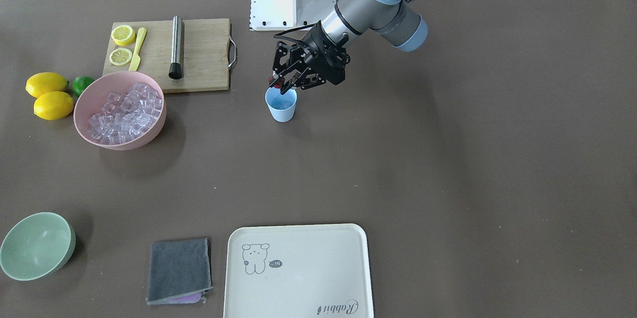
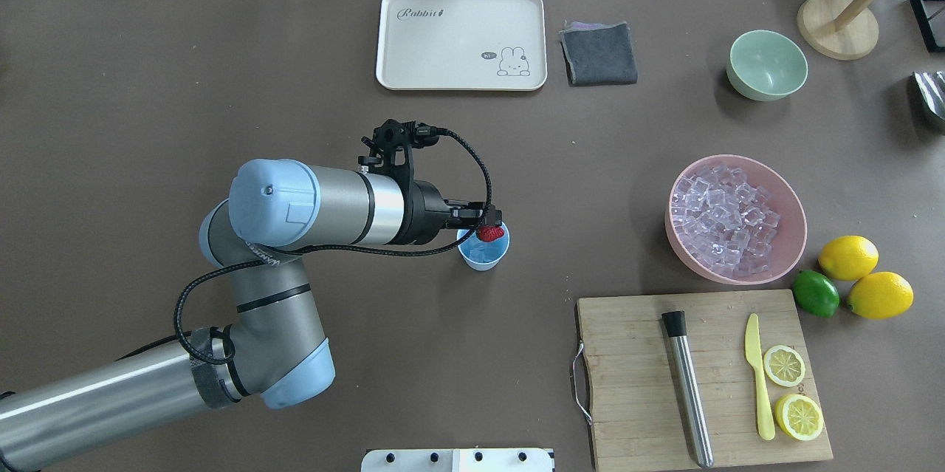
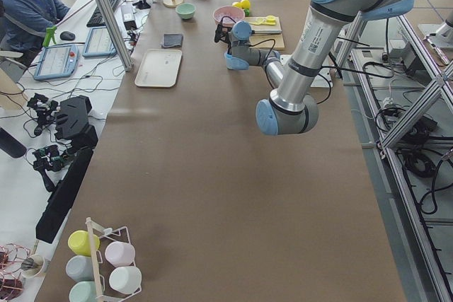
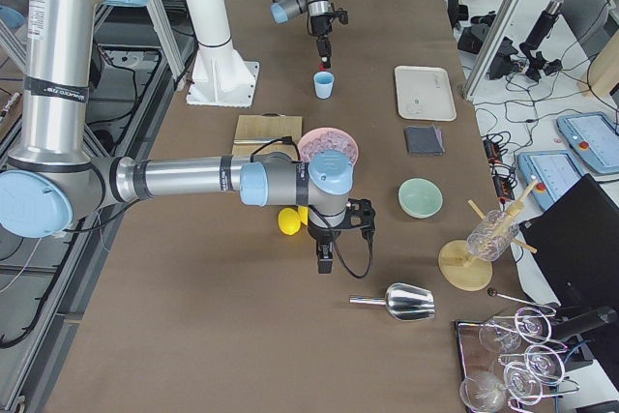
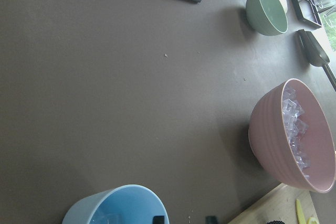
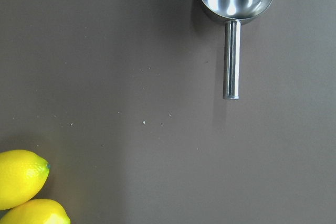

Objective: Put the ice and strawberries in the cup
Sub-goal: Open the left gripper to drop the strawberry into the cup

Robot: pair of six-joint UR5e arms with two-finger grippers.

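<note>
Strawberry (image 2: pixel 489 233), small and red, is hanging clamped in the left gripper (image 2: pixel 481 224), extended from 9 o'clock, directly over the light-blue plastic cup (image 2: pixel 483 256); clear ice cubes (image 2: pixel 723 224) are lying at 3 o'clock; the right gripper (image 4: pixel 324 260) is showing too little to tell its jaws' state.

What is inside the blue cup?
A few ice cubes lie in the bottom of the cup. The strawberry, held by the left gripper above the rim, hides part of the inside.
</note>
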